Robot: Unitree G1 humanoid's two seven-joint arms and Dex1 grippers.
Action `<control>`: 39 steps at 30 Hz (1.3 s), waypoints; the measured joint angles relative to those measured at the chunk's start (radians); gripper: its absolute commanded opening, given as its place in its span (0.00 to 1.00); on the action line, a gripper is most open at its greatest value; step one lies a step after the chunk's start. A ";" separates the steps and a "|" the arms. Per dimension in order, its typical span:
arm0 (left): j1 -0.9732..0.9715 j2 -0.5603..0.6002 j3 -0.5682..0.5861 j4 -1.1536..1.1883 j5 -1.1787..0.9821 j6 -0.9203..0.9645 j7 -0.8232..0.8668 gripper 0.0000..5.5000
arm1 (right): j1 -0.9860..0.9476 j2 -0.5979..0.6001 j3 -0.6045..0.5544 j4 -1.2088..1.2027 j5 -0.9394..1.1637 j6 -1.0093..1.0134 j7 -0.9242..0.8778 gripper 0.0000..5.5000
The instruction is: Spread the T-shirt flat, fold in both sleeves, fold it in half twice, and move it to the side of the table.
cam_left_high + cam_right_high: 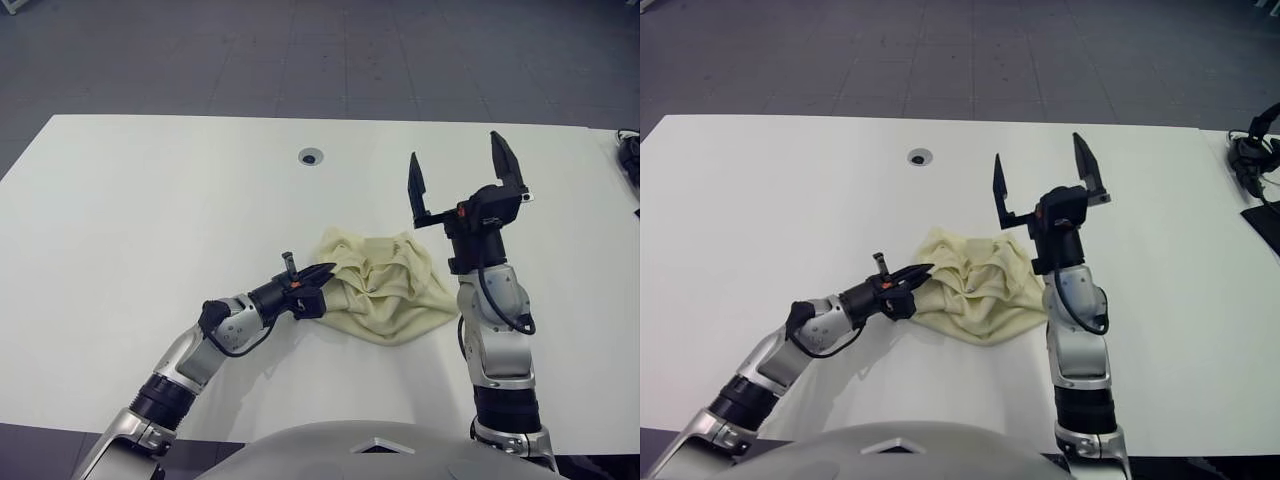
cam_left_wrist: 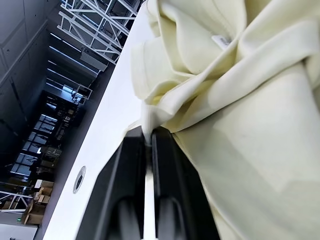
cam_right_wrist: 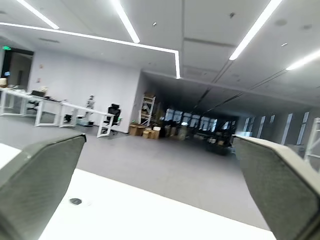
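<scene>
A crumpled pale-yellow T-shirt (image 1: 385, 285) lies bunched near the middle of the white table (image 1: 150, 220). My left gripper (image 1: 322, 272) rests low on the table at the shirt's left edge, shut on a fold of the fabric; the left wrist view shows the cloth (image 2: 240, 100) pinched between the two dark fingers (image 2: 167, 165). My right gripper (image 1: 462, 165) is raised above the table just right of the shirt, pointing upward, wide open and holding nothing. Its grey fingertips (image 3: 40, 175) frame the room in the right wrist view.
A round cable hole (image 1: 311, 156) sits in the table behind the shirt. Dark cables and gear (image 1: 1250, 150) lie at the table's far right edge. Bare tabletop stretches to the left and in front of the shirt.
</scene>
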 measured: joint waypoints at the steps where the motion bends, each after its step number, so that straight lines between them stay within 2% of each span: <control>1: 0.003 -0.002 -0.002 -0.003 0.001 0.004 0.003 0.00 | -0.010 -0.022 0.004 0.000 -0.007 0.035 0.020 0.98; 6: 0.010 -0.009 -0.014 -0.024 0.020 0.024 0.014 0.00 | 0.020 -0.194 -0.013 0.015 -0.027 0.172 0.161 0.98; 11: 0.024 -0.031 -0.030 -0.052 0.039 0.053 0.019 0.00 | 0.154 -0.389 -0.046 -0.022 -0.067 0.117 0.305 0.98; 17: 0.029 -0.037 -0.042 -0.063 0.048 0.066 0.022 0.00 | 0.285 -0.530 -0.072 -0.094 -0.074 0.068 0.436 0.98; 26: 0.032 -0.037 -0.054 -0.074 0.049 0.076 0.020 0.00 | 0.435 -0.568 -0.079 -0.148 -0.069 0.030 0.508 0.98; 39: 0.046 -0.035 -0.054 -0.092 0.058 0.089 0.024 0.00 | 0.366 -0.522 -0.007 -0.023 -0.166 0.015 0.428 0.98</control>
